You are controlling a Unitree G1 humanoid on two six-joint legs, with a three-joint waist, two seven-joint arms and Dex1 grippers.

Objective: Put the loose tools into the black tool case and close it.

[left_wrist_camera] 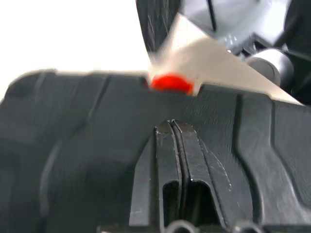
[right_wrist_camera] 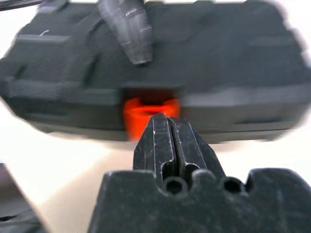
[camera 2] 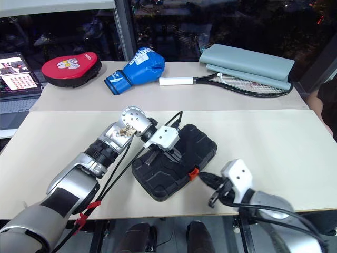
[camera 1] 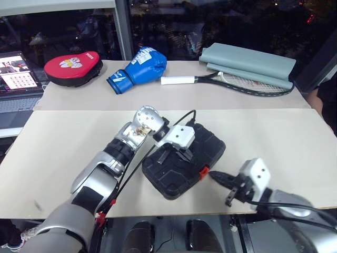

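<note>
1. Right gripper, nearest the robot, has its two black fingers pressed together, pinching nothing; in the right wrist view the tips sit just at the small orange latch on the case's front edge, though contact is hard to confirm.
2. Left gripper lies on top of the lid, its fingers together side by side and flat against the plastic, holding nothing.
3. Between the two grippers, near the front edge of the pale tabletop, the black moulded plastic tool case lies flat with its lid down and the latch facing the right gripper. No loose tools lie on the table around it.
4. Handling judgement: the case looks stiff and ribbed, with smooth plastic that could skid on the table if pushed from the side. With tools inside it is probably moderately heavy. Pressing down on the lid from above while working the latch edge seems the surest hold; the latch itself is small and likely needs a firm, squarely aimed push.
5. Farther back, on the second table, lie a red punch pad, a blue boxing glove, a black racket with a white grip and a grey-green folded cover.
</note>
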